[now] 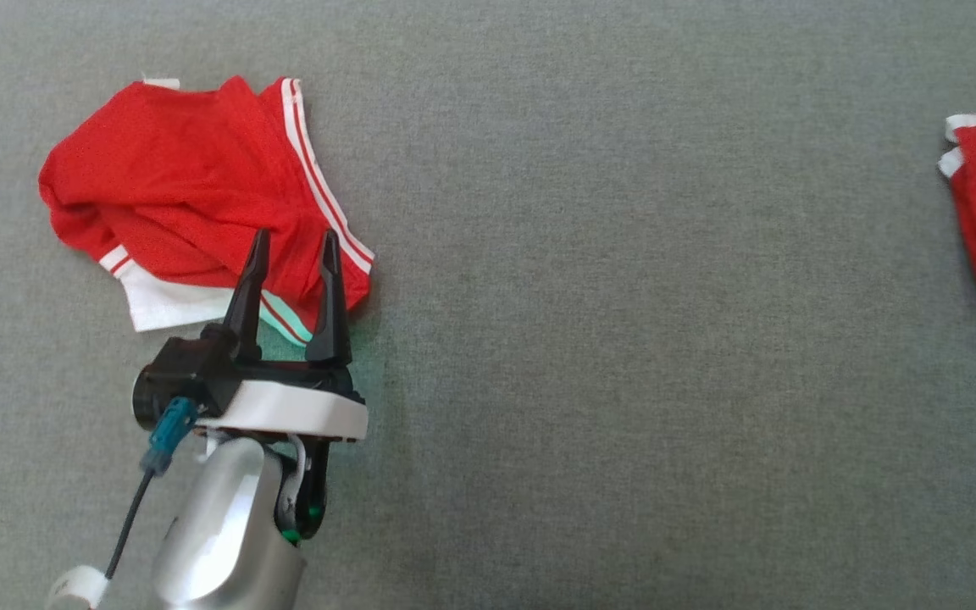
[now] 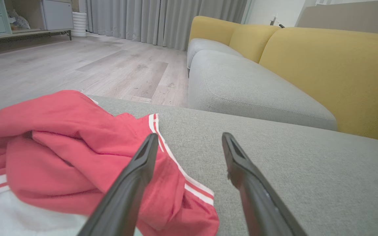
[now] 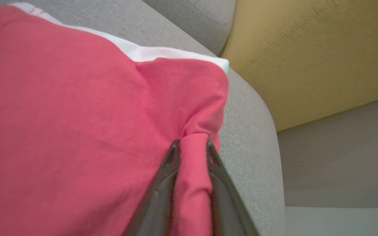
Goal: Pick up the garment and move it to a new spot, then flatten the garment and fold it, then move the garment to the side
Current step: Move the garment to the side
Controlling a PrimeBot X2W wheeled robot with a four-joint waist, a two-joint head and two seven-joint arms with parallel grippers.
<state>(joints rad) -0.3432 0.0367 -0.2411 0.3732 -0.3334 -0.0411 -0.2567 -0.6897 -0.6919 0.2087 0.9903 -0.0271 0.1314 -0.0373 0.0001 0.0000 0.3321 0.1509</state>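
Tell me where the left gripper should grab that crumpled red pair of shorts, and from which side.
Probably the striped edge at the crumpled red shorts' near right corner. It lies as a free border on the grey cushion, and the open left gripper straddles it, one finger over cloth, one over cushion. Come down from above there; the bunched middle would gather several layers.

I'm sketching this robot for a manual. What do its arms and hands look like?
The left hand has two long, tapering black fingers on a black base, backed by a white collar. Its forearm is a rounded silver shell, and a teal connector feeds a dark cable. The right hand shows the same dark, narrow pair.
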